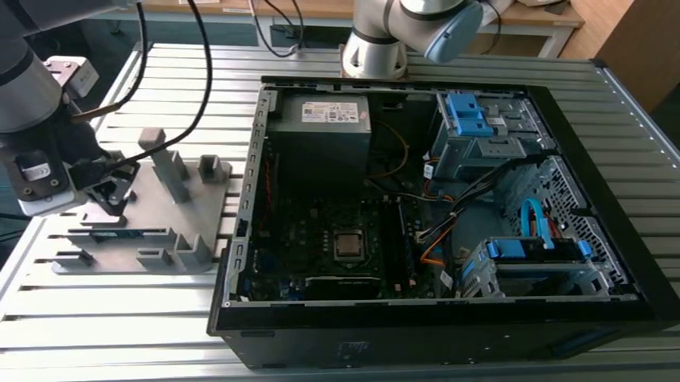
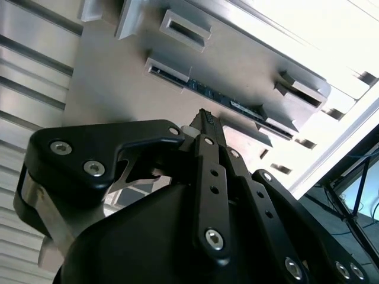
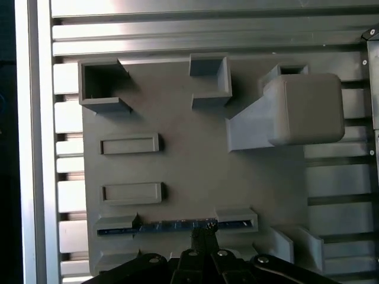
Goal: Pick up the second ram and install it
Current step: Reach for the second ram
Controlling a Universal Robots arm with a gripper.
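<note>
arm (image 1: 21,83): grey tubes, black cables (image 1: 205,76) | pincer (image 2: 204,118): black links, silver screws (image 2: 214,238) | wrist: silver bracket (image 2: 38,207)

**No print can be read**

A white label lies on the power supply (image 1: 333,114) inside the open computer case (image 1: 242,239). Its lines of print are too small to make out. At the exterior view's left, a black block at the arm's wrist (image 1: 43,189) carries a small sticker with a dark mark, also illegible. In the first wrist view, any markings on the second ram (image 3: 172,226), which lies in the grey holder (image 3: 189,171), cannot be told.
</note>
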